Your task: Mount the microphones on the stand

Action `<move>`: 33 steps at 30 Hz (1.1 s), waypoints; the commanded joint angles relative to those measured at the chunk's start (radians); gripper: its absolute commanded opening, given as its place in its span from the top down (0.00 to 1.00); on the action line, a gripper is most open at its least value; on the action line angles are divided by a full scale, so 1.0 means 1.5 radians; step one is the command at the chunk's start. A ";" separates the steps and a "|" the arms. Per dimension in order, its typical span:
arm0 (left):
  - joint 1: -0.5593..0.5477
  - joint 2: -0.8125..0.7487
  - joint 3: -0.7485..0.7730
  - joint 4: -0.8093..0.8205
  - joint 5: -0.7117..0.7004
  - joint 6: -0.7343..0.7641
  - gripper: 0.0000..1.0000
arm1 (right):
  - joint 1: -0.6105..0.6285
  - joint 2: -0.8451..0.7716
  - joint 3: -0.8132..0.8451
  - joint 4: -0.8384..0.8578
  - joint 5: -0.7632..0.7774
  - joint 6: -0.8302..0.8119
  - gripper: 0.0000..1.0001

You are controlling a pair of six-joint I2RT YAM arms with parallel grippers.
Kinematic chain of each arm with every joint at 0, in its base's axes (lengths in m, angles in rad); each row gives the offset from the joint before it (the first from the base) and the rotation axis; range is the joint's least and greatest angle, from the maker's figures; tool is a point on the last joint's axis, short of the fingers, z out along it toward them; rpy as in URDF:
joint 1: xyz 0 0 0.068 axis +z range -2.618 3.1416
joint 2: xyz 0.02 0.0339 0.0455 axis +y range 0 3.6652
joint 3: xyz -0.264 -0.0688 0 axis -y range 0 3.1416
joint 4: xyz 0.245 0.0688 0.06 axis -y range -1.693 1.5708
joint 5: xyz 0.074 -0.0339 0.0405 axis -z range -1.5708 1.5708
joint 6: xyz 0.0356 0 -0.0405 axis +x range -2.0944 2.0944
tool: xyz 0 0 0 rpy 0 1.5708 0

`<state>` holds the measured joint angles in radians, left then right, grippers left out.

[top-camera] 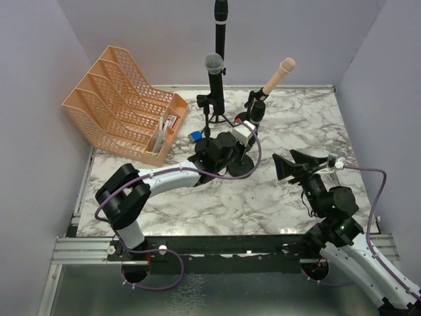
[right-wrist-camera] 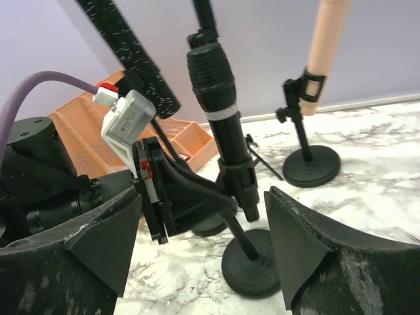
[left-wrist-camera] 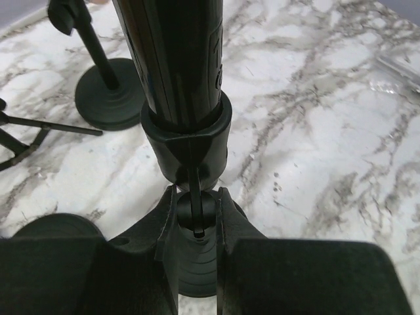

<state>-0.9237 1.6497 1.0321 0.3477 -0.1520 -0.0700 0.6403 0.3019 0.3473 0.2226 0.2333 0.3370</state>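
White marble veined in grey is seen across the table (top-camera: pixel 263 197). Pale lilac is shown on the walls (top-camera: pixel 39 99). The rack (top-camera: pixel 118 99) is picked out in peach-orange lattice. The pink mic (top-camera: pixel 279 74) is seen pale and plain; the mesh mic (top-camera: pixel 214 82) is black, topped with silver mesh; the tall mic (top-camera: pixel 220 26) is all black. The stand (left-wrist-camera: pixel 187 151) is shown black, and black again is seen on the left gripper (left-wrist-camera: pixel 197 210). Purple is seen on the cable (top-camera: pixel 217 172), blue on a small block (top-camera: pixel 195 136), white on the arms (top-camera: pixel 164 176).

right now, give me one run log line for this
left pincer: shut on stand holding black microphone | right pincer: open, empty | pink microphone: mounted
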 commanded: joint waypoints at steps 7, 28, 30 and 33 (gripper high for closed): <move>0.030 0.106 0.156 0.070 -0.058 0.008 1.00 | 0.004 -0.047 0.013 -0.075 0.116 0.031 0.20; 0.059 0.163 0.197 0.078 -0.054 -0.005 0.30 | 0.003 -0.002 0.030 -0.108 0.136 0.070 0.20; 0.059 0.146 0.187 0.077 -0.038 -0.011 0.25 | 0.003 0.002 0.036 -0.115 0.138 0.075 0.20; 0.059 0.115 0.168 0.066 -0.019 -0.023 0.17 | 0.003 0.006 0.046 -0.131 0.140 0.084 0.20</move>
<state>-0.8360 1.9186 1.3220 0.4305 -0.2283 -0.0780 0.6403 0.3016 0.3767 0.0738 0.4080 0.4381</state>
